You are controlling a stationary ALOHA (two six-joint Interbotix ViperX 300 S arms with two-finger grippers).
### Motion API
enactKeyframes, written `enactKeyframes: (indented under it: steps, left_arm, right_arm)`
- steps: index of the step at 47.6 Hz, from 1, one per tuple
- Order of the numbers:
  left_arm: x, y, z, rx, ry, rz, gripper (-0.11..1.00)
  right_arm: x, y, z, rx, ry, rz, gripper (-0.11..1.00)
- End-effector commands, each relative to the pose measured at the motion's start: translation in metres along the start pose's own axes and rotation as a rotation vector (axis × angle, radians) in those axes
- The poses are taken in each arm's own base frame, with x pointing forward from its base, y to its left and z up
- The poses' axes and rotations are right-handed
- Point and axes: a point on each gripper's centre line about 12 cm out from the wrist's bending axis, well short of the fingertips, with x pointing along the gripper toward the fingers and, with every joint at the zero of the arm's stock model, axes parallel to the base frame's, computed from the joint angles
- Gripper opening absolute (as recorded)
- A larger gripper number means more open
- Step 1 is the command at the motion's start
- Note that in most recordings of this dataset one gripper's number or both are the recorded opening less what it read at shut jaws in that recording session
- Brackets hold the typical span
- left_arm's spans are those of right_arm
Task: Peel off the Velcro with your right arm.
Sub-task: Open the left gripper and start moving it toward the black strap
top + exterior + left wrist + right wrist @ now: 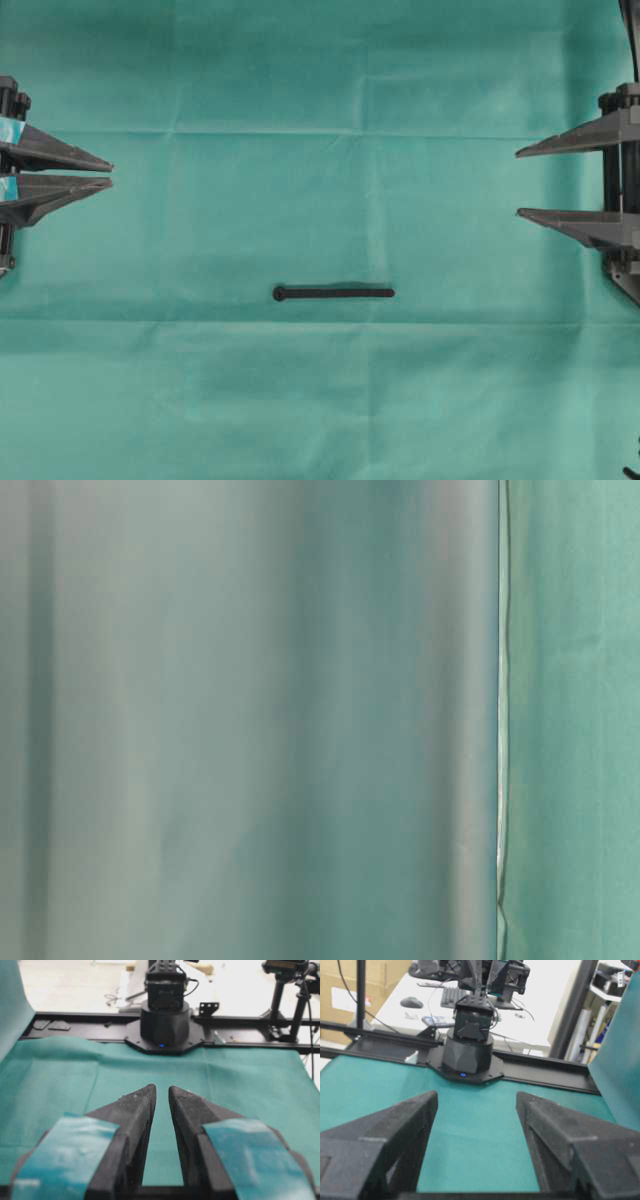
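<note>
Right gripper (520, 182) parked at the cloth's edge, jaws apart, empty; nothing started. The Velcro (333, 293) lies flat on the green cloth (320, 400), well ahead of its tips, off to one side. Left gripper (108, 171) nearly closed, empty, idle opposite.

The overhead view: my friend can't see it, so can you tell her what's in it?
A thin black Velcro strip lies flat in the middle of a green cloth, with nothing touching it. The left tool, with teal tape, waits nearly closed at the left edge, and the right tool waits open at the right edge.
</note>
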Motion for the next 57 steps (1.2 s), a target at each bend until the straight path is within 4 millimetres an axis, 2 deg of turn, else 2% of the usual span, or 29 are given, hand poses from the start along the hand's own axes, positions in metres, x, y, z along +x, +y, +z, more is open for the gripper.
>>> enactKeyframes:
  steps: [1,3,8,12,16,26,32,35,39,44,45,47,57]
  left_arm:
    - [0.001,-0.003,0.001,-0.025,-0.004,-0.012,0.24]
    - [0.001,-0.004,0.000,-0.026,-0.003,-0.020,0.21]
    - [0.000,-0.006,0.001,-0.027,-0.012,-0.029,0.03]
    - [0.001,-0.006,0.002,-0.029,-0.024,-0.029,0.00]
    - [0.002,-0.006,0.002,-0.030,-0.030,-0.028,0.00]
    - [0.010,-0.006,-0.006,-0.046,-0.005,-0.027,0.00]
    - [0.014,-0.006,-0.008,-0.058,-0.002,-0.026,0.01]
    - [0.016,-0.006,-0.007,-0.057,-0.010,-0.026,0.09]
    - [0.015,-0.006,-0.005,-0.057,-0.024,-0.027,0.29]
    - [0.016,-0.006,-0.005,-0.057,-0.030,-0.027,0.61]
    - [0.016,-0.006,-0.004,-0.057,-0.034,-0.027,0.67]
    - [0.017,-0.006,-0.004,-0.057,-0.034,-0.027,0.72]
    - [0.028,-0.007,-0.006,-0.057,-0.024,-0.026,0.69]
  right_arm:
    - [0.000,0.000,-0.002,0.003,0.008,-0.002,0.24]
    - [0.000,0.000,-0.003,0.002,0.009,0.000,0.22]
    - [-0.002,0.000,-0.007,0.002,0.017,0.000,0.02]
    - [-0.002,0.000,-0.008,0.000,0.018,-0.001,-0.07]
    - [-0.002,0.000,-0.008,-0.001,0.020,0.001,-0.10]
    - [-0.002,-0.001,-0.010,-0.002,0.025,-0.004,-0.09]
    - [-0.003,-0.001,-0.011,-0.002,0.026,-0.004,0.00]
    - [-0.003,-0.001,-0.011,0.001,0.028,-0.004,0.10]
    - [-0.003,-0.001,-0.011,0.000,0.026,-0.004,0.30]
    - [-0.003,-0.001,-0.011,-0.002,0.025,-0.004,0.62]
    - [-0.003,-0.001,-0.011,0.000,0.025,-0.004,0.64]
    - [-0.003,-0.001,-0.011,0.000,0.025,-0.004,0.64]
    - [-0.003,-0.001,-0.011,-0.002,0.025,-0.005,0.63]
